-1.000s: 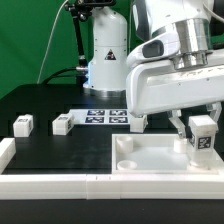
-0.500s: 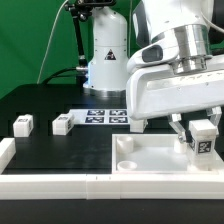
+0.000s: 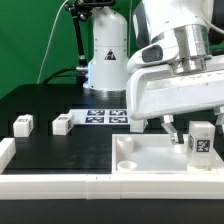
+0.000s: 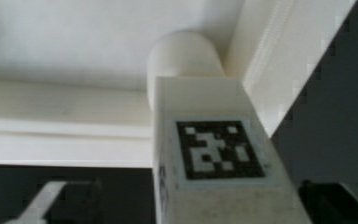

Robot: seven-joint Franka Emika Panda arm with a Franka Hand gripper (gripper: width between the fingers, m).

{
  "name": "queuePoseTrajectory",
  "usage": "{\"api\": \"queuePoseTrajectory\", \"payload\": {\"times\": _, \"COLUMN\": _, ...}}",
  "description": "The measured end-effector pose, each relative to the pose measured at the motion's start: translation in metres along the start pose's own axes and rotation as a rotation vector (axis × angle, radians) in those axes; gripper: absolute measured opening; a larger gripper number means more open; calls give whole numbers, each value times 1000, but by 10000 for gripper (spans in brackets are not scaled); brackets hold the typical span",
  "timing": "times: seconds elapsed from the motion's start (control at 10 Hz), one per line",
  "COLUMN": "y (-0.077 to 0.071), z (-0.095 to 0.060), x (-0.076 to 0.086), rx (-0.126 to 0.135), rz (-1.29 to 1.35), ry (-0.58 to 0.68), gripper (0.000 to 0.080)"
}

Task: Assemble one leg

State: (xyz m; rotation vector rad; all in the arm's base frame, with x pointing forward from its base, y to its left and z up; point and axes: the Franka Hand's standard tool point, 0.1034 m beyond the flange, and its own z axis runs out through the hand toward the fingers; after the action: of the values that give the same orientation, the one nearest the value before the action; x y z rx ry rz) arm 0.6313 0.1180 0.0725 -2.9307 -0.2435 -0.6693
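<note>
**Gripper [image 3: 194, 128] opening, leg [image 3: 202, 138] sitting lower than half a second ago**

Since the earlier frame, the leg is sitting slightly lower. The finger [image 3: 170, 128] on the exterior view's left is now standing off from the leg's side, where it was lying against it before.

1. Leg. It is standing upright on the tray-like piece [image 3: 150, 165], near that piece's front corner on the exterior view's right. Its black-and-white tag [image 3: 201, 143] is facing the exterior camera. In the wrist view the leg [image 4: 202, 130] is filling the middle of the picture, with its square far end meeting the round socket at the white tray corner. Whether that end is seated in a hole cannot be told.

2. Gripper. The jaws are standing spread, gripping nothing. In the wrist view one fingertip [image 4: 43, 203] is showing dark table between itself and the leg.

3. Tray-like piece. Its raised rim is enclosing the leg and a round socket [image 3: 125, 145] near the opposite far corner. The socket is holding nothing.

4. Surroundings. Three loose legs [image 3: 22, 124] [image 3: 62, 124] are lying apart on the black table [image 3: 60, 150]. The marker board [image 3: 100, 116] is lying behind them. A white rail [image 3: 60, 186] is running along the front edge.
</note>
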Motion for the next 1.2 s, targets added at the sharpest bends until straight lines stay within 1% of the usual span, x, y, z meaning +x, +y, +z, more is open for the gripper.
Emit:
{"api": "queuePoseTrajectory", "payload": {"times": 0.1, "y": 0, "z": 0, "x": 0, "rx": 0, "rz": 0, "ry": 0, "gripper": 629}}
{"api": "queuePoseTrajectory", "payload": {"times": 0.2, "y": 0, "z": 0, "x": 0, "rx": 0, "rz": 0, "ry": 0, "gripper": 645}}
{"api": "queuePoseTrajectory", "payload": {"times": 0.6, "y": 0, "z": 0, "x": 0, "rx": 0, "rz": 0, "ry": 0, "gripper": 649}}
{"api": "queuePoseTrajectory", "payload": {"times": 0.8, "y": -2, "z": -17, "x": 9, "rx": -2, "rz": -5, "ry": 8, "gripper": 649}}
{"api": "queuePoseTrajectory", "payload": {"times": 0.9, "y": -2, "z": -20, "x": 11, "rx": -1, "rz": -7, "ry": 5, "gripper": 649}}
{"api": "queuePoseTrajectory", "payload": {"times": 1.0, "y": -3, "z": -17, "x": 6, "rx": 6, "rz": -7, "ry": -35, "gripper": 649}}
{"api": "queuePoseTrajectory", "payload": {"times": 1.1, "y": -3, "z": -17, "x": 8, "rx": 5, "rz": -8, "ry": -29, "gripper": 649}}
{"api": "queuePoseTrajectory", "payload": {"times": 1.2, "y": -6, "z": -16, "x": 0, "rx": 18, "rz": -6, "ry": -99, "gripper": 649}}
